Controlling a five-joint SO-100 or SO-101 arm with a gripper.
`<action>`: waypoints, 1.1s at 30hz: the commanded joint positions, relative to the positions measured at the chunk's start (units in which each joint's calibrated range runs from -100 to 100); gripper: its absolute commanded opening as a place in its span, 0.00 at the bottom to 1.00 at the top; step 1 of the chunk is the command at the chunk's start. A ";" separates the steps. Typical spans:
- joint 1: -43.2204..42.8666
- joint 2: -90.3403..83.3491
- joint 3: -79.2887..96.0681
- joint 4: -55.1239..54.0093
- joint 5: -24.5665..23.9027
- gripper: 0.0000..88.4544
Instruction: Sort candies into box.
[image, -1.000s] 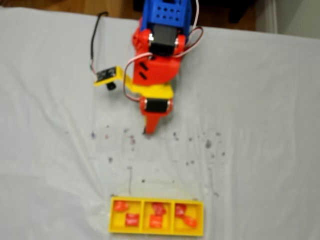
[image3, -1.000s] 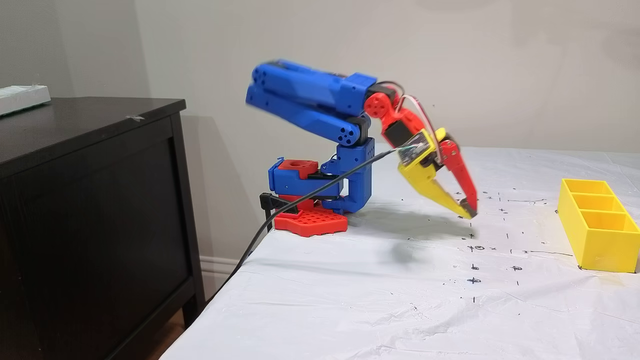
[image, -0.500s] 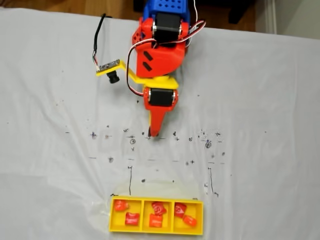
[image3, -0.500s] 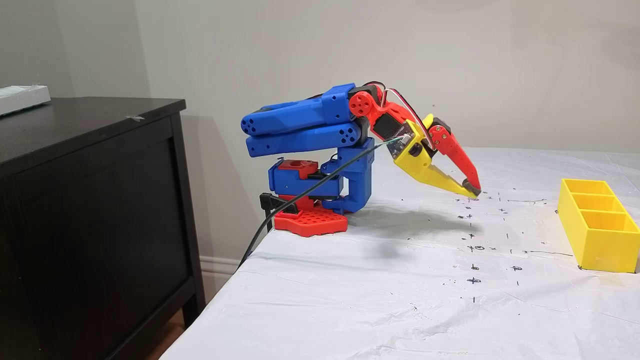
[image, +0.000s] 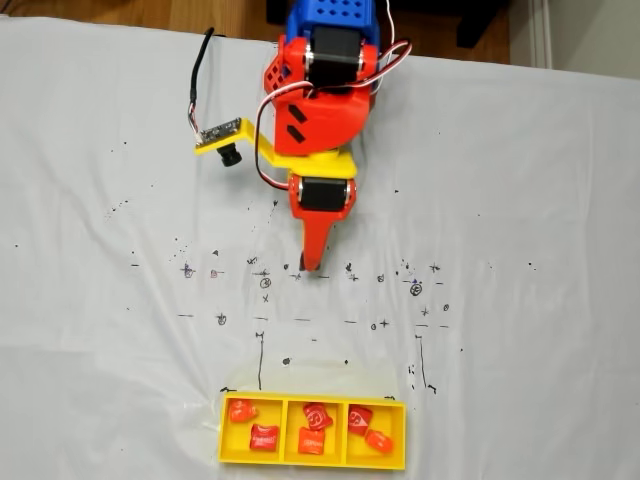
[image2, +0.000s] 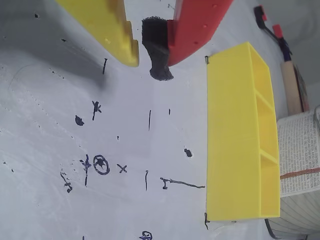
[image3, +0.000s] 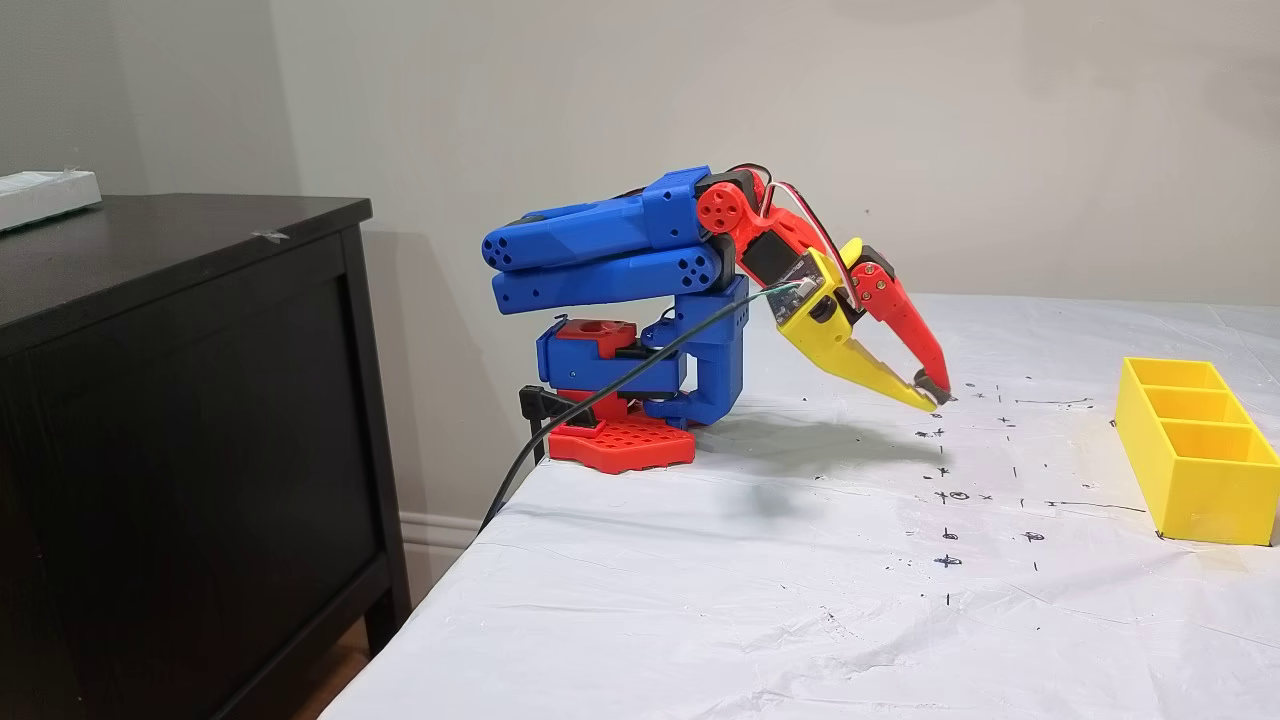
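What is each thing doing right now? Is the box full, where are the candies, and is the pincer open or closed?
Box: flat on the table, holding candies, two in each of its three compartments.
Candies: all six in the box.
Pincer: empty, tips nearly together with a small gap, hovering just above the table, away from the box.
Arm: folded back over its base.
Table: covered with a white sheet with pen marks.

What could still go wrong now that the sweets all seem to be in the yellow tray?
Not much, though two risks remain. The jaws of the gripper hang low and nearly closed above the table cover, so a further dip could snag it. The six candies lie loose in the yellow tray, two per compartment, so a bump could spill them.
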 joint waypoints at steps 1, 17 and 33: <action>-0.48 -0.42 -0.50 -0.22 -1.42 0.07; -1.03 -0.42 -1.23 1.66 -4.15 0.00; -0.85 -0.42 -1.23 1.66 -4.20 0.00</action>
